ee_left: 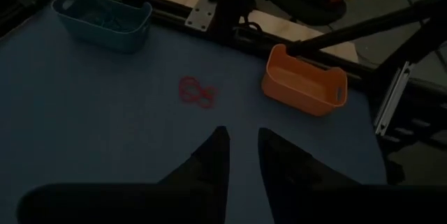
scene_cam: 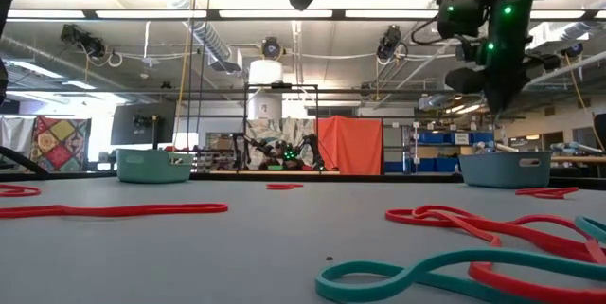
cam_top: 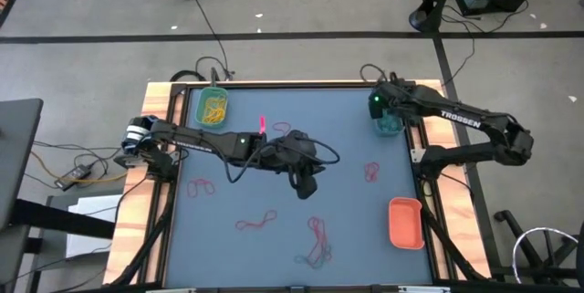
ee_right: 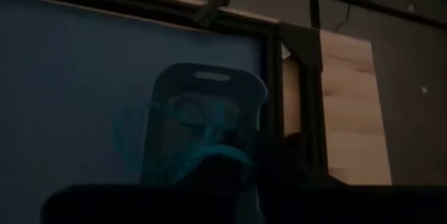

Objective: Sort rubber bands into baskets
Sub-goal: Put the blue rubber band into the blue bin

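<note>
Over the teal basket at the table's far right corner, the right tool hangs; whether it is parted or pinched I cannot tell. The left tool, slightly parted and empty, hovers mid-table, well left of that basket. Red rubber bands lie nearest the teal basket, between it and the orange-red basket; the green basket stands far left. A likely risk: tangled loops could lift together, dropping wrong colours. The right arm crowds the teal basket's approach.
</note>
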